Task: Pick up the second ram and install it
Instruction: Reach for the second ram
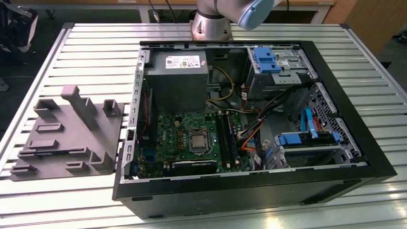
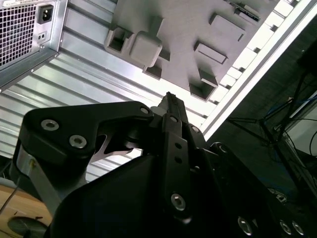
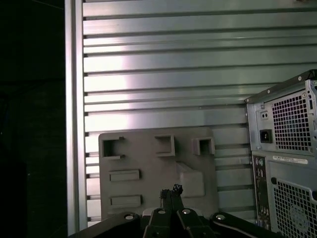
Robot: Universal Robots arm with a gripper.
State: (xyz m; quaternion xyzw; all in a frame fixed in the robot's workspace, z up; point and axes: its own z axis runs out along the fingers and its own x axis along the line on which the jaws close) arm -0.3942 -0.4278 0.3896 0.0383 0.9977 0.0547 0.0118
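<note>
gripper (image 3: 171,191) empty over the gray holder, ram across it

its fingers are pressed together with nothing between them. in both wrist views they point toward the gray holder (image 3: 148,158) on the slatted table (image 3: 173,64), beside the computer case (image 1: 375,162). the second ram (image 2: 243,11), as far as we can tell, is the slim dark strip at the holder's far edge, beyond the fingertips and well apart from them. its long axis runs across the holder, toward the table rim. the exterior view adds the inside of the case: the green motherboard (image 1: 178,138) and its long memory slots (image 1: 226,136) beside the processor.
</note>
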